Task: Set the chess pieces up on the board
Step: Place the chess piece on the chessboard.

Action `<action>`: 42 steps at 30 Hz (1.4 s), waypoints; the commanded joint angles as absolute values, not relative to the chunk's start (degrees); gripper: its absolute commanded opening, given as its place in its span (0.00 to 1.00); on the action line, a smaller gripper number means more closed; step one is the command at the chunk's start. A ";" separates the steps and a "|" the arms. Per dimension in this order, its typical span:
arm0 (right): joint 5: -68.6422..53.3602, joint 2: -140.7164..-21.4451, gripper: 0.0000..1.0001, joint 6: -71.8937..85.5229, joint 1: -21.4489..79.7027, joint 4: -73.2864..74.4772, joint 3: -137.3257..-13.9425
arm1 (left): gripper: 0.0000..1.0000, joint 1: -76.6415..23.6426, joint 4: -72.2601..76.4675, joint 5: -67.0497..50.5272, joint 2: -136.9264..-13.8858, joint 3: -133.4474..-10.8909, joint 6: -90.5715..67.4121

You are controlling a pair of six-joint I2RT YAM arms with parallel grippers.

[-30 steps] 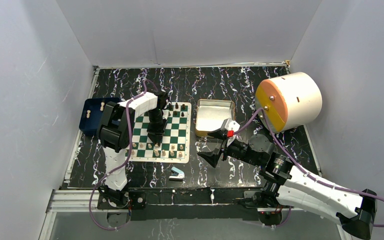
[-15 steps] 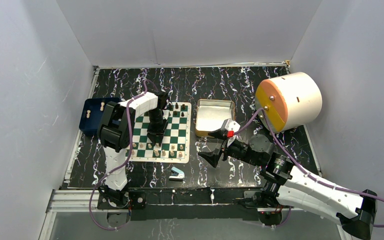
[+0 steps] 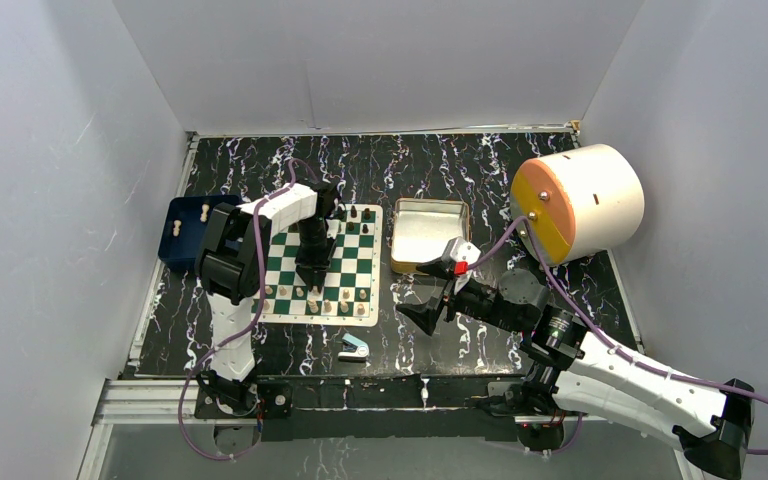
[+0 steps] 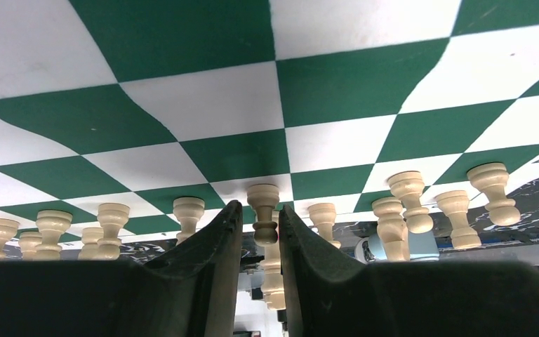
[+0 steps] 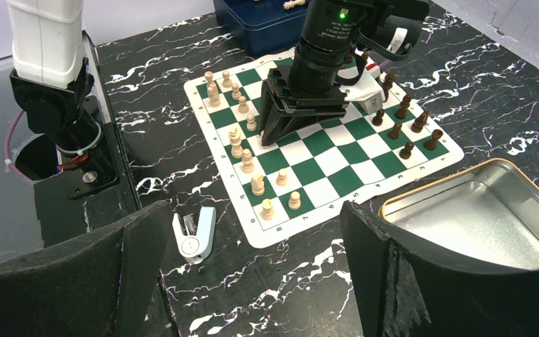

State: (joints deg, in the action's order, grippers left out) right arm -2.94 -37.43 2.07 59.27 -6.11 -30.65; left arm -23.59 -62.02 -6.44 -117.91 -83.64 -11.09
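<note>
Left gripper [image 4: 260,212] is parked low on the board [image 3: 358,262], jaws narrowed around a pale pawn [image 4: 264,196] in the pale row; whether it's actually gripped can't be told. Right gripper [image 5: 256,239] is held wide open, empty.

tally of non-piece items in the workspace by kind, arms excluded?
Chessboard: 1
Silver tin: 1
Dark blue tray: 1
Blue-and-white stapler-like object: 1
White drum with an orange end: 1
Total: 5
</note>
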 commanded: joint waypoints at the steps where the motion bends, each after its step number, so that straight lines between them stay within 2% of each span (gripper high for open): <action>1: -2.20 -36.28 0.99 1.81 59.24 -8.52 -33.93 | 0.24 -24.08 -64.42 -5.82 -115.94 -84.60 -10.90; 17: -2.20 -36.73 0.99 2.20 59.19 -8.52 -34.08 | 0.22 -24.27 -64.90 -5.48 -115.62 -85.29 -10.81; 26: -2.10 -36.57 0.99 1.85 59.17 -8.06 -34.28 | 0.31 -24.26 -63.77 -6.41 -112.73 -90.47 -12.52; 30: -0.57 -36.71 0.99 2.25 59.15 -7.21 -34.44 | 0.32 -23.74 -62.46 -1.30 -110.38 -94.11 -14.67; 34: 4.78 -37.62 0.99 7.35 59.22 -6.28 -35.55 | 0.34 -19.13 -56.14 7.21 -105.84 -94.89 -18.94; 42: 13.06 -38.70 0.99 16.03 59.19 -0.68 -39.97 | 0.41 -1.69 -42.26 19.05 -96.85 -90.97 -19.92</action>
